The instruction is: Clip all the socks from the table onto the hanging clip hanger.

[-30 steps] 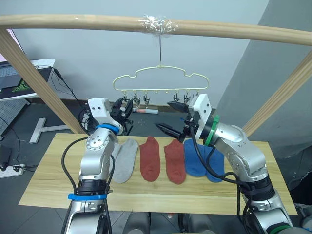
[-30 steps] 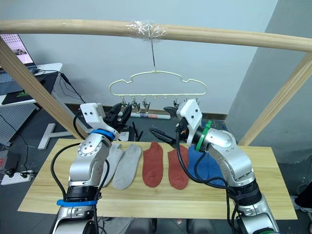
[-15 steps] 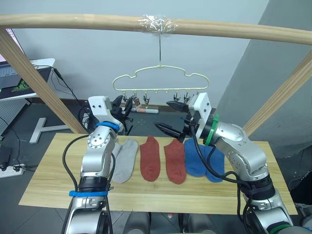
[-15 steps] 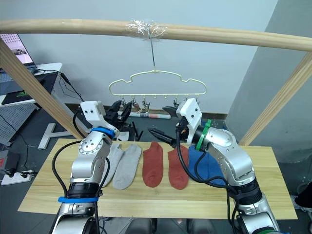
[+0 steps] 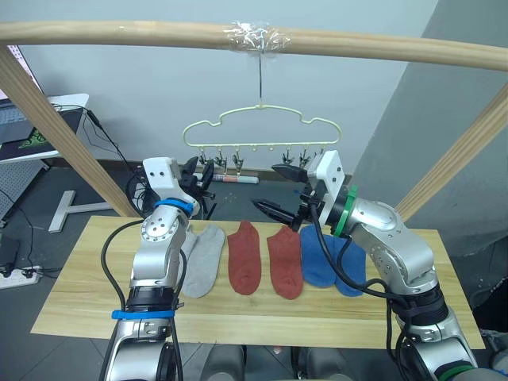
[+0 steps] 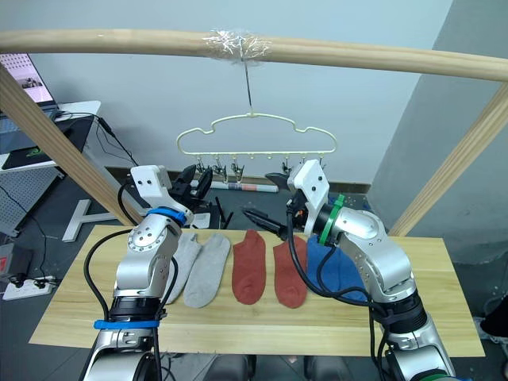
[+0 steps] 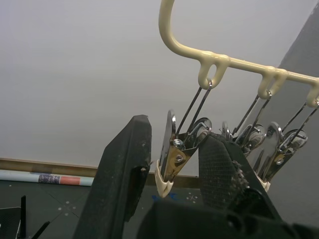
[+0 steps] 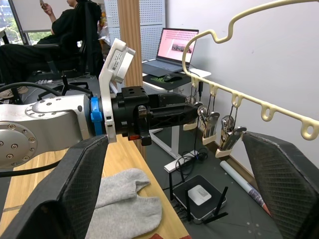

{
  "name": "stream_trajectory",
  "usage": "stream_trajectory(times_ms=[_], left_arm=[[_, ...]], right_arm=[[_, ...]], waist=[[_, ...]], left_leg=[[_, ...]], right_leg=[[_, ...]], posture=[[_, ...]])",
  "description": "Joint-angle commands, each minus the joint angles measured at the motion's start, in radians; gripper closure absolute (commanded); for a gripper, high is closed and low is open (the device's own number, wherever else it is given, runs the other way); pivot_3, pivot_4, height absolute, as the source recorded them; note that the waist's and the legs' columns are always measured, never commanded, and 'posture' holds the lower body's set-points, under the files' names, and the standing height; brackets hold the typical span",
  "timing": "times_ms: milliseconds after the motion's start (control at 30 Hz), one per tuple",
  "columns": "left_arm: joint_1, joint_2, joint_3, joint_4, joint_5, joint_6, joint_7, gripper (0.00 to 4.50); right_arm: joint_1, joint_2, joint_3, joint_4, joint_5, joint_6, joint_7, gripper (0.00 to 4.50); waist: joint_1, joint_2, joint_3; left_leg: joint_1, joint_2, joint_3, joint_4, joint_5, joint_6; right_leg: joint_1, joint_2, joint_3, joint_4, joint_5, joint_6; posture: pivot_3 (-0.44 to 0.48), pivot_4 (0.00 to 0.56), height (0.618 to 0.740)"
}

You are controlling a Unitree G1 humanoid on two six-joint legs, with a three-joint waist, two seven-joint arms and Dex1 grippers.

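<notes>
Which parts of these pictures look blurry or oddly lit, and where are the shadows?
Left wrist view: the left pincer fingers loom dark and soft-edged, while the clip between them is sharp. Right wrist view: the window behind the seated person is bright. Left eye view: even light, the socks cast faint shadows on the table.

light grey socks [image 5: 202,258], rust red socks [image 5: 244,257] and blue socks [image 5: 321,259] sit on the pale yellowish wood table [image 5: 79,294]. above them the clip hanger [image 5: 260,127] is pale yellow-green with silvery metal clips [image 7: 175,144]. both hands carry black fingers [image 7: 122,174].
</notes>
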Motion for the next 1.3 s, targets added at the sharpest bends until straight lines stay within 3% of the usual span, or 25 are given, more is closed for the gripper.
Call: stream_trajectory(times_ms=[33,567,833,1067,1133,1300], left_arm=[[-0.032,0.000,0.005,-0.017,0.000,-0.033,-0.004,2.66],[-0.036,-0.007,0.004,-0.026,-0.009,-0.033,-0.011,2.66],[-0.040,-0.007,0.010,-0.028,-0.015,-0.032,-0.021,4.32],[-0.038,-0.003,0.012,-0.029,-0.016,-0.030,-0.030,4.33],[-0.032,0.005,0.004,-0.039,-0.018,-0.006,-0.042,4.33],[0.005,0.033,0.009,-0.063,-0.020,0.020,-0.069,4.33]], right_arm=[[-0.007,-0.003,-0.019,-0.048,0.023,-0.003,-0.001,0.00],[0.006,-0.009,-0.018,-0.053,0.021,-0.004,-0.003,0.00],[0.009,-0.009,-0.018,-0.054,0.021,-0.003,-0.004,0.00],[0.018,-0.013,-0.021,-0.054,0.017,-0.003,-0.008,0.00],[0.056,-0.030,-0.029,-0.053,-0.004,0.005,-0.030,0.00],[0.337,-0.094,-0.030,0.019,-0.210,0.056,-0.259,0.00]], waist=[[0.000,0.000,0.004],[0.000,0.000,0.014],[-0.001,0.000,0.015],[-0.001,0.000,0.018],[0.000,0.000,0.018],[0.004,-0.001,0.018]], left_leg=[[0.000,0.000,0.000,0.000,0.000,0.000],[-0.001,0.000,0.000,0.000,0.000,0.000],[-0.001,0.000,0.000,0.000,0.000,0.000],[-0.001,0.000,0.000,0.000,0.000,0.000],[-0.001,0.000,0.000,0.000,0.000,0.000],[-0.002,-0.001,-0.003,0.000,0.000,0.000]], right_leg=[[0.000,0.000,0.000,0.000,0.000,0.000],[0.000,0.000,0.000,0.000,0.000,0.000],[0.000,0.000,0.000,0.000,0.000,0.000],[0.000,0.000,0.000,0.000,0.000,0.000],[-0.001,0.000,0.000,0.000,0.000,0.000],[0.000,-0.002,0.001,-0.002,0.000,0.000]], posture=[[0.121,0.200,0.740],[0.121,0.207,0.740],[0.121,0.209,0.740],[0.120,0.210,0.740],[0.124,0.211,0.740],[0.131,0.208,0.740]])
